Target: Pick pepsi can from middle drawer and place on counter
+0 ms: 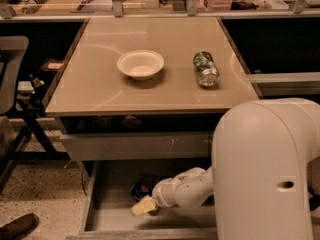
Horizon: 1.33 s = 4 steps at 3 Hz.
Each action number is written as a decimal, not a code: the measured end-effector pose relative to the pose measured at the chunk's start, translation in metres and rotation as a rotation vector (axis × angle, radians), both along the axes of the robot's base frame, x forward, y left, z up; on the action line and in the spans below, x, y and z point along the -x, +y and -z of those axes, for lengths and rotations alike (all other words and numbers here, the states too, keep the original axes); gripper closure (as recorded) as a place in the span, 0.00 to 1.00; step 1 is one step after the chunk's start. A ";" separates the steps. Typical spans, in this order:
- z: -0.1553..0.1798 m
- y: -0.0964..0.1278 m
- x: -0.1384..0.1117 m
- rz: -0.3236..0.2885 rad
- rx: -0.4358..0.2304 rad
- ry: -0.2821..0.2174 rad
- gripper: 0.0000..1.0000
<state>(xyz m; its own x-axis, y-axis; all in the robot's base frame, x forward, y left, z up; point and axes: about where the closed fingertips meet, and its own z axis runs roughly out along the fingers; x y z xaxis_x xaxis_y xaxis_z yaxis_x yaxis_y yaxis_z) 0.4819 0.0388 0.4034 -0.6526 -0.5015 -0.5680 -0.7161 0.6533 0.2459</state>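
The middle drawer (107, 219) stands pulled open below the counter (150, 91). The pepsi can (140, 189), blue with a bit of red and white showing, lies on the drawer floor near its middle, mostly hidden by my wrist. My gripper (143, 205) is down inside the drawer, just in front of and below the can, with one pale fingertip (142, 206) showing. I cannot tell whether it touches the can.
A white bowl (140, 64) and a green and silver can (206, 68) lying on its side sit on the counter. A grey drawer front with white scuffs (135, 146) is above the open drawer. My white arm housing (265, 174) fills the lower right. A chair (12, 84) and a shoe (17, 227) are at left.
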 end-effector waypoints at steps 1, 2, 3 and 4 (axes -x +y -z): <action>0.014 0.004 -0.004 0.017 0.003 0.002 0.00; 0.033 0.011 -0.002 0.036 0.011 0.018 0.00; 0.053 0.016 0.006 0.062 0.018 0.044 0.00; 0.053 0.018 0.006 0.069 0.016 0.046 0.19</action>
